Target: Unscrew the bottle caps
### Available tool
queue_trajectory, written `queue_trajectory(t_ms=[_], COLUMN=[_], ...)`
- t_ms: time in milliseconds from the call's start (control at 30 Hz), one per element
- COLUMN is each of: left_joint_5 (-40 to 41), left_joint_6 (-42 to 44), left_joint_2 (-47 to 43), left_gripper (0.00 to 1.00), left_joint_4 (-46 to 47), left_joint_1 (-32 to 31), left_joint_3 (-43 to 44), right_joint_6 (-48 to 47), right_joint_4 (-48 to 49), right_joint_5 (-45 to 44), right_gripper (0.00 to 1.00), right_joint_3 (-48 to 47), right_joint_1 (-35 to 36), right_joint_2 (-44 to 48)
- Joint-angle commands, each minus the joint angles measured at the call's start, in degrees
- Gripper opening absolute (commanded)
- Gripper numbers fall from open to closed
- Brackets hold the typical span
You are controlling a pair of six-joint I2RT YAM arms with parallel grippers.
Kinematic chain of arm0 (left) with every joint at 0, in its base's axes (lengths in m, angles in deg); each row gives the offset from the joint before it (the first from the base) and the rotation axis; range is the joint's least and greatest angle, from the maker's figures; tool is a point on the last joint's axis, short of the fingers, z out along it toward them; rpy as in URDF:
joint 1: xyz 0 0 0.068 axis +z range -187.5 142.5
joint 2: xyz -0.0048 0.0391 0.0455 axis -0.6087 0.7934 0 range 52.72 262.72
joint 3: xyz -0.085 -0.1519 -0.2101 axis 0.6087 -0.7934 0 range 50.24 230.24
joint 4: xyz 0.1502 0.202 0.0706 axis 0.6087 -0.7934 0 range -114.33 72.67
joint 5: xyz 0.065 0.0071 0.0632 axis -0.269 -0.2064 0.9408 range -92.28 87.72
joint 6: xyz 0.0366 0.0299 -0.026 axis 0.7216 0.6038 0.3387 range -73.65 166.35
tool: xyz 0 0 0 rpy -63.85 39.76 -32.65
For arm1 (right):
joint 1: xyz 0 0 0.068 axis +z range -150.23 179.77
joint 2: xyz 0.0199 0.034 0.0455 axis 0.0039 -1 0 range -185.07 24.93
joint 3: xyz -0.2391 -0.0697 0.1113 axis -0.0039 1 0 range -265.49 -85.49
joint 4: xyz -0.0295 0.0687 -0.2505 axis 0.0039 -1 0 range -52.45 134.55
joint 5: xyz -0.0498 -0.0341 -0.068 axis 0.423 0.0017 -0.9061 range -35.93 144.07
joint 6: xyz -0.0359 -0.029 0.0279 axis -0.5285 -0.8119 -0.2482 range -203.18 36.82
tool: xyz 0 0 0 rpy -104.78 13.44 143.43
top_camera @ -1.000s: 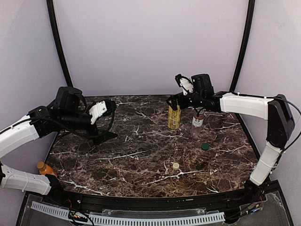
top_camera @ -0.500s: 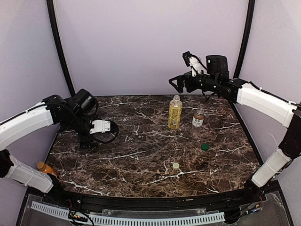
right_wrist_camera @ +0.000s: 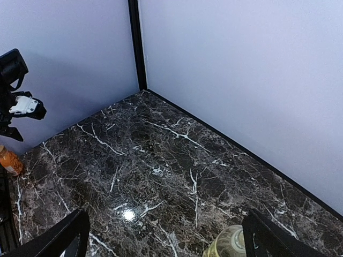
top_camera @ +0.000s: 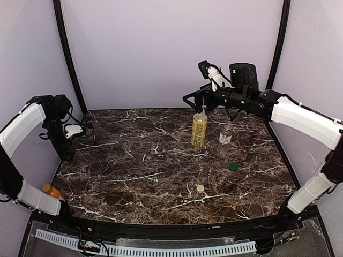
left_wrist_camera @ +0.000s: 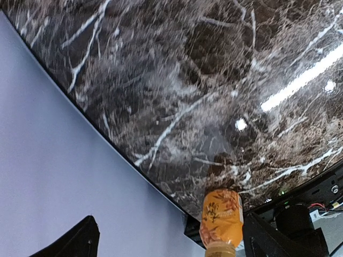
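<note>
Marble desk point(top_camera: 161, 160); my left claw point(left_wrist_camera: 170, 227) and right claw point(right_wrist_camera: 166, 227) both wide, empty.
Left claw could knock the orange bottle point(left_wrist_camera: 221, 211) off the desk's edge.

Left arm point(top_camera: 22, 124) at 9 o'clock in the top view and right arm point(top_camera: 303, 119) at 3 o'clock: rounded white shell links, black joint housings point(top_camera: 335, 167) between them, thin black cables point(top_camera: 64, 113) looping loose by the wrists. Right wrist has a small white camera mount point(top_camera: 215, 80) and a boxy black motor block point(top_camera: 244, 75). Left gripper point(left_wrist_camera: 167, 230) and right gripper point(right_wrist_camera: 166, 225) have matte black wedge-shaped fingers point(right_wrist_camera: 63, 235), at 7 and 5 o'clock of each wrist view.
</note>
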Motion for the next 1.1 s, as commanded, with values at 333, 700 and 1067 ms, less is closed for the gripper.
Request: queue_trajectory(t_ms=[333, 700, 1067], left_joint_5=[-6.37, -7.61, -5.63], left_joint_6=[5.45, 6.70, 10.95], left_joint_2=[-13.13, -17.26, -17.34], left_gripper=[0.95, 0.94, 0.91], left_joint_4=[-11.00, -7.63, -8.01], left_joint_1=[23.67, 29.73, 37.66], left_joint_3=[-14.67, -22.82, -22.32], right_joint_6=[-0.51, -1.75, -2.70], right_joint_4=[-4.93, -6.76, -6.76], right_joint_5=[-3.06, -4.12, -4.33], right_gripper=[0.99, 0.99, 0.99], right_joint_3=[-2.62, -3.77, -3.27], right_joint_1=[4.57, 5.10, 5.37], right_joint_2=[2.96, 3.13, 2.29])
